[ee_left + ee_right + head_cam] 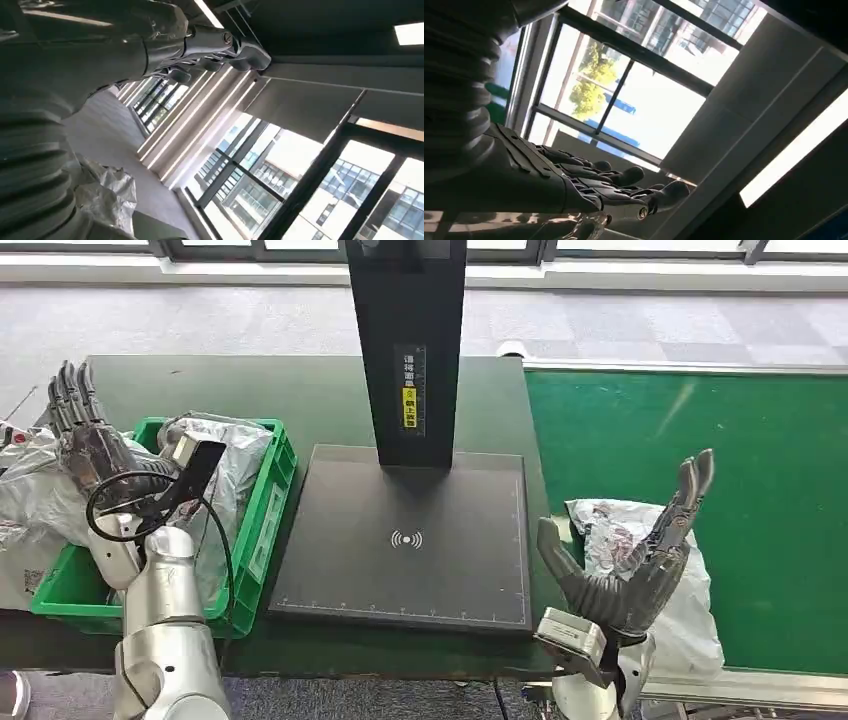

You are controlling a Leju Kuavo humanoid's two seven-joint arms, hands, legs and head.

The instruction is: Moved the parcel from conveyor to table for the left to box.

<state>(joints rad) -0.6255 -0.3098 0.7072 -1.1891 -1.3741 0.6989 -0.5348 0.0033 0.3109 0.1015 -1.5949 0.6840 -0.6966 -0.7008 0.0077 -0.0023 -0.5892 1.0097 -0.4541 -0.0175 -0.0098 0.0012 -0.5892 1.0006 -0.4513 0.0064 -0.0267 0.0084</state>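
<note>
A white crinkled plastic parcel (690, 585) lies on the green conveyor (740, 460), at its near left corner. My right hand (630, 560) stands upright just in front of it, fingers straight and thumb spread, holding nothing. My left hand (85, 435) is raised over the far left corner of the green box (258, 530), fingers straight up and empty. That box holds several grey and white bagged parcels (225, 465). In the wrist views the left hand (220, 50) and the right hand (614, 187) show extended fingers against windows and ceiling.
A black scanning plate (410, 540) with a tall black post (410, 340) sits mid-table between box and conveyor. More bagged parcels (25, 505) lie left of the box. The dark table edge runs along the near side.
</note>
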